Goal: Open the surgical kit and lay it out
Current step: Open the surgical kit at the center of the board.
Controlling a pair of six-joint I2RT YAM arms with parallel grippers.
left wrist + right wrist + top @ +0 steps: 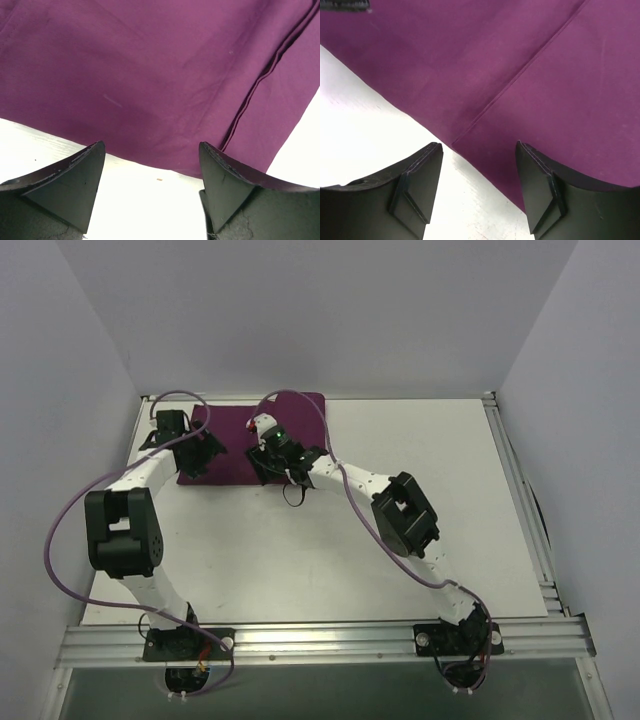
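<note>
The surgical kit is a folded dark magenta-purple cloth wrap (300, 420) lying flat at the back left of the white table (420, 500). The steel tray and instruments are hidden. My left gripper (200, 452) is open over the wrap's left front edge; in the left wrist view its gripper (152, 165) straddles the cloth edge (150, 100). My right gripper (268, 462) is open at the wrap's front edge near its middle; in the right wrist view its gripper (479, 165) stands over the cloth (545, 90), by a fold line.
White walls close in the table on the left, back and right. An aluminium rail (320, 642) runs along the near edge and another along the right side (520, 500). Purple cables loop off both arms.
</note>
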